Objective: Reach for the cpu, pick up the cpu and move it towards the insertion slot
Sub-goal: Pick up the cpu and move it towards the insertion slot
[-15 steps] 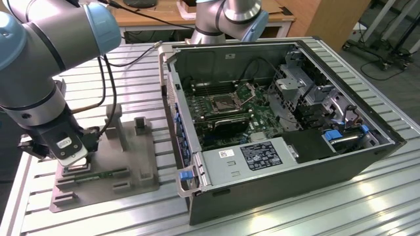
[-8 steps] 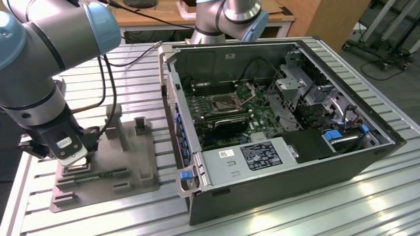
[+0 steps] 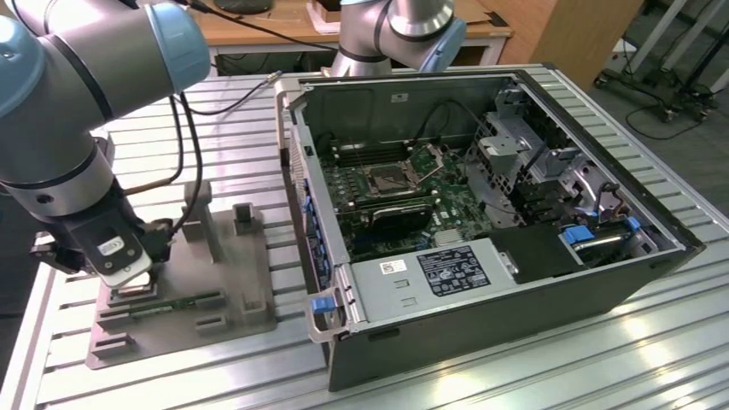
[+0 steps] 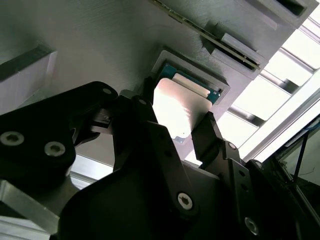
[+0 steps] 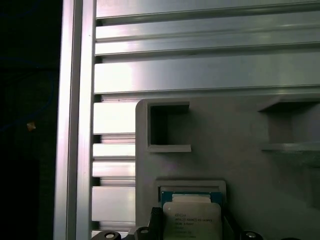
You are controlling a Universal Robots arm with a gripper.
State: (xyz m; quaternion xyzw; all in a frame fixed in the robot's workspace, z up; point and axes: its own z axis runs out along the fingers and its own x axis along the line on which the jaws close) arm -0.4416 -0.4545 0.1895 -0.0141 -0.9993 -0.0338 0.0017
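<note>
Gripper: one, seen in the exterior view at the exterior view's left. It is lowered onto the one grey fixture, which lies on the slatted metal table. Two upright blocks stand at the fixture's far side and one green memory stick lies along its near side. One open computer case stands just beside the fixture, toward the exterior view's right. The one insertion slot sits inside it on the board, well apart from the gripper.

Second wrist view: two black fingers are counted, one on each side of the single cpu. Each finger lies against an opposite edge, so the gripper is clamped on the cpu. The chip's silvery face is up. It is seated in its square recess in the fixture, with a green border showing along one side. One memory stick edge lies in a groove beyond the recess.

First wrist view: one cpu lies in the raised-rim recess of the fixture, and the two fingertips stand close at its two sides. Two further pockets are counted in the fixture beyond the chip. Table slats run past the fixture's edge.
</note>
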